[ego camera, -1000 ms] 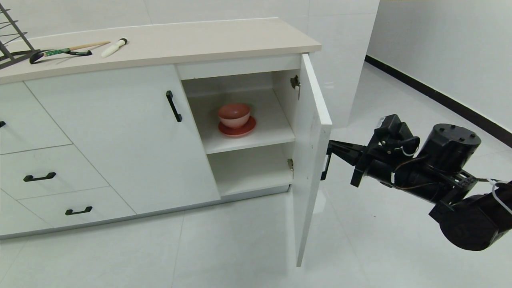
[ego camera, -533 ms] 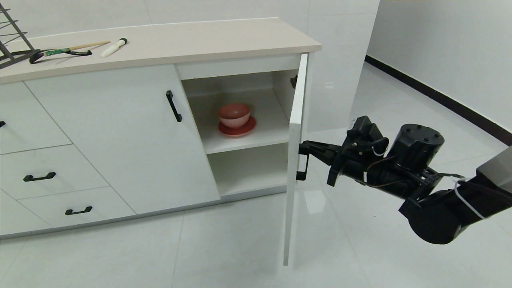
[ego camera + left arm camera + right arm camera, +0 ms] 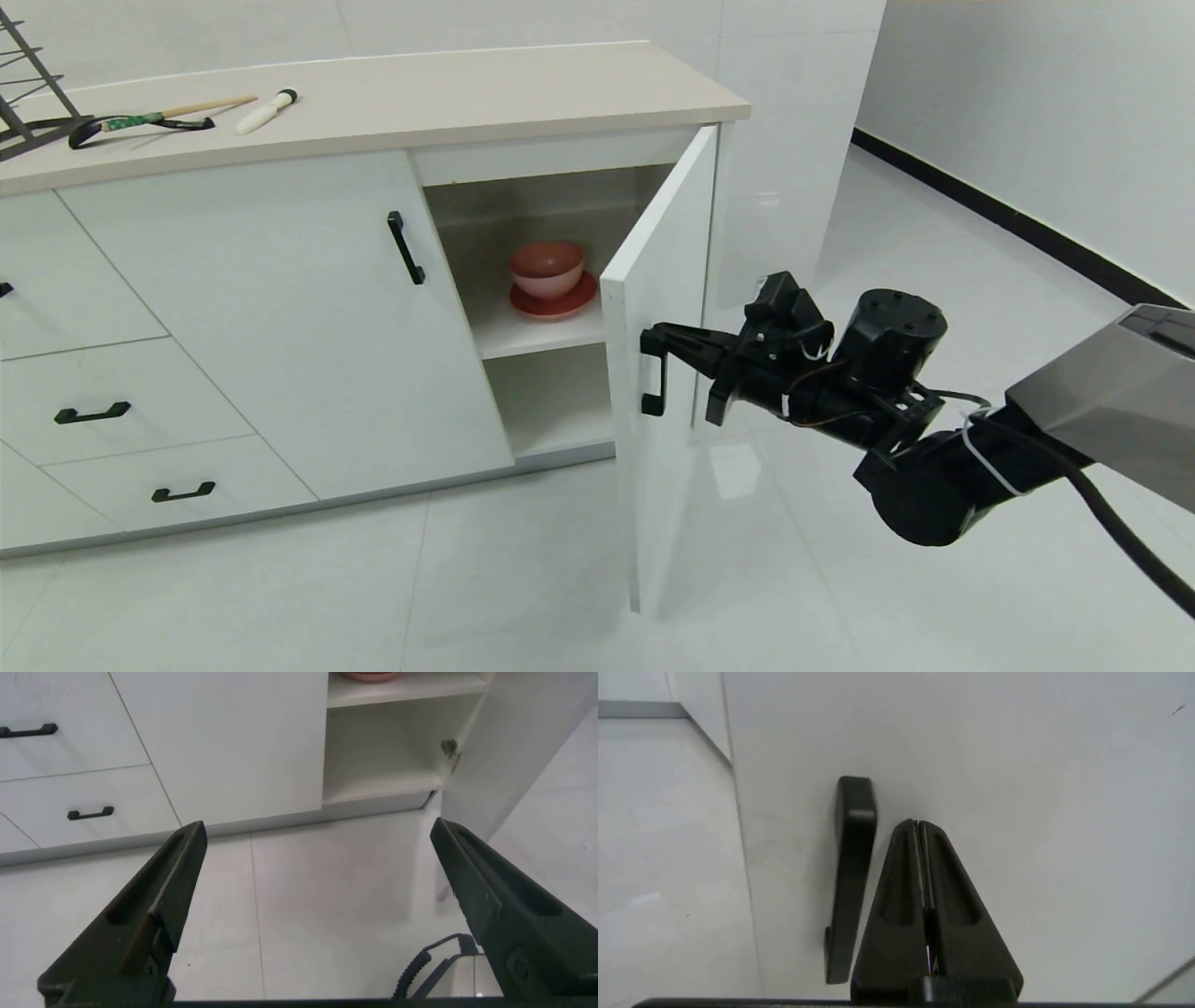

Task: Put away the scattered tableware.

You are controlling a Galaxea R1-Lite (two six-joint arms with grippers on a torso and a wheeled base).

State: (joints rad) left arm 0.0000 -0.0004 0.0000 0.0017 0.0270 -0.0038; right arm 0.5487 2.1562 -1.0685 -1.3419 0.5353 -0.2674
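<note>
Beige countertop (image 3: 467, 93) at upper left held a wooden-handled utensil (image 3: 159, 117) and a white tool (image 3: 266, 110). Frame centre: pink bowl (image 3: 546, 266) sat on red plate (image 3: 553, 301) on upper cabinet shelf (image 3: 523, 338). Right of it, half-open door (image 3: 658, 271); right gripper (image 3: 653, 336), fingers pressed together, tip at door just beside black handle (image 3: 660, 378). Left gripper (image 3: 318, 835) spread wide above floor (image 3: 308, 924).

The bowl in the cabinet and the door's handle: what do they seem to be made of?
Bowl: probably plastic or melamine; uniform pinkish-red, soft dull sheen, no sharp highlights.
Handle: matte black, likely painted metal or plastic; even surface, rounded corners.
</note>
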